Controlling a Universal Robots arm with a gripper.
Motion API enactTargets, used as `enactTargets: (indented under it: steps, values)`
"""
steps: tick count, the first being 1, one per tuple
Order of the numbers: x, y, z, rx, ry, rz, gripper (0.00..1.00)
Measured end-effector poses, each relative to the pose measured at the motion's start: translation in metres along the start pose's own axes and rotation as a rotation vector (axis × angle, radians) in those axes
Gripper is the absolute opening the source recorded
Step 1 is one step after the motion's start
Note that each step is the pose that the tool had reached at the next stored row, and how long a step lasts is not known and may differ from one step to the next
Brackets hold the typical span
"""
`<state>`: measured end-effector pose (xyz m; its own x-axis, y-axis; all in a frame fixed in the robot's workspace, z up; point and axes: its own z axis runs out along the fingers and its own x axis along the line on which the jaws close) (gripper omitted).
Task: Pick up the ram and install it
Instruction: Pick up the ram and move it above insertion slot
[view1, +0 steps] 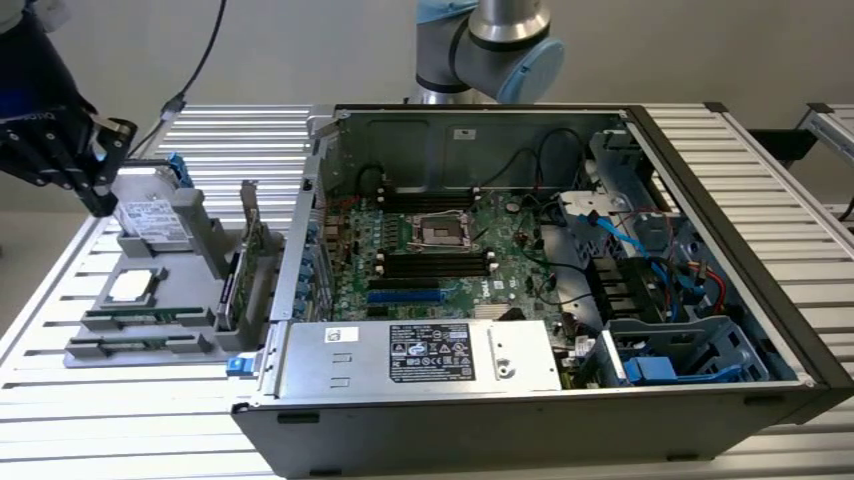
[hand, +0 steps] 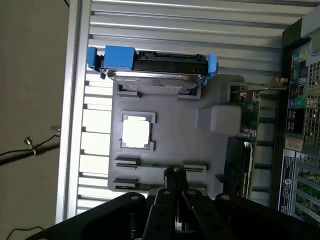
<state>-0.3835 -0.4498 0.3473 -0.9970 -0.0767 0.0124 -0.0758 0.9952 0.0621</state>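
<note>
The ram (view1: 138, 318) is a slim green stick lying on edge in a slot of the grey fixture tray (view1: 187, 250) at the exterior view's left; in the wrist view the ram (hand: 152, 165) runs between two grey end holders. A second green strip (hand: 147, 186) lies in the slot beside it. My gripper (view1: 99, 200) hangs above the middle of the tray. Seen from the wrist, my gripper (hand: 175, 174) is shut with its fingertips pressed together and nothing between them, well above the ram slots.
The tray also carries a hard drive in a blue bracket (hand: 150, 67), a square processor (hand: 136, 132) and an upright green expansion card (view1: 248, 255). The open computer case (view1: 747, 300) lies to the exterior view's right, with black memory slots (view1: 434, 265) on its motherboard and a power supply (view1: 427, 355) in front.
</note>
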Motion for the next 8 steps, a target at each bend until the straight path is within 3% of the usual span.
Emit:
enactTargets:
  steps: [8]
  values:
    - [-0.0001,-0.0004,0.0072,0.0018,0.0091,-0.146,0.10]
